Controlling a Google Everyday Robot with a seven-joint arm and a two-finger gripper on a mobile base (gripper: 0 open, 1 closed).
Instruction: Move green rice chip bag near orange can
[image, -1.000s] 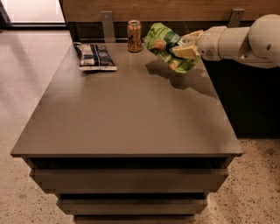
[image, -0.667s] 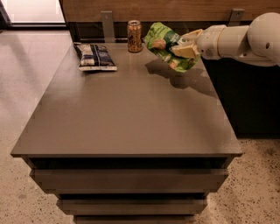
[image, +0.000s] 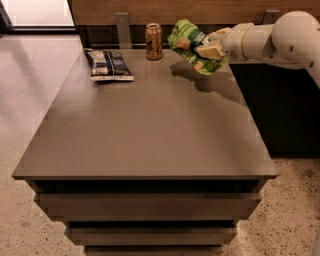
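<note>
Near the far left corner of the gray-brown table (image: 150, 130) lies a dark blue and white bag (image: 109, 65), flat on the surface, with its long side running toward the far edge. To the right of it, close to the middle of the far edge, the orange can (image: 153, 41) stands upright, well apart from the blue bag. Just to the right of the can is the green chip bag (image: 187, 39). It is crumpled and tilted, and it hangs in the air above the far right part of the tabletop, not touching the surface. Its dark shadow (image: 200, 80) falls on the table under it. The left end of the bag is near the can, but a small gap shows between them. The gripper (image: 209, 50) is closed on the right part of the green chip bag and holds it up. The white arm (image: 270, 40) comes in from the right, over the far right corner of the table
</note>
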